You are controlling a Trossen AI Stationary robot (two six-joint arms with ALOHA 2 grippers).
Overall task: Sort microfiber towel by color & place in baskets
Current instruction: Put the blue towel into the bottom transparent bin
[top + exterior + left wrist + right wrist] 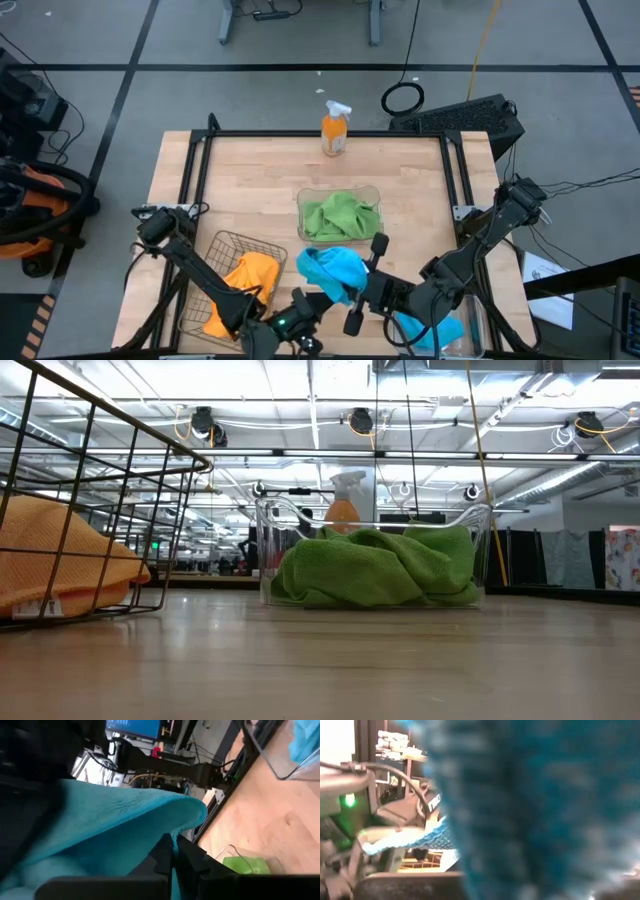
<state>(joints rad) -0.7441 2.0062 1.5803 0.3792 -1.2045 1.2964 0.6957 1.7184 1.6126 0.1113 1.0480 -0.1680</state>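
The blue towel [335, 272] hangs in the air near the front of the desk [270, 170], between the wire basket [215, 250] with orange towels [243, 285] and the clear basket [455, 325] that holds 1 blue towel already. Both grippers pinch it: the left gripper [318, 300] fingers [172, 857] are pressed together on its lower edge, and the right gripper [368, 272] holds its other side. To do this step well, I think 1 gripper should let go first, so the cloth does not stretch, and then the other carries it over that clear basket. The green towels [342, 217] lie in the middle basket [302, 198].
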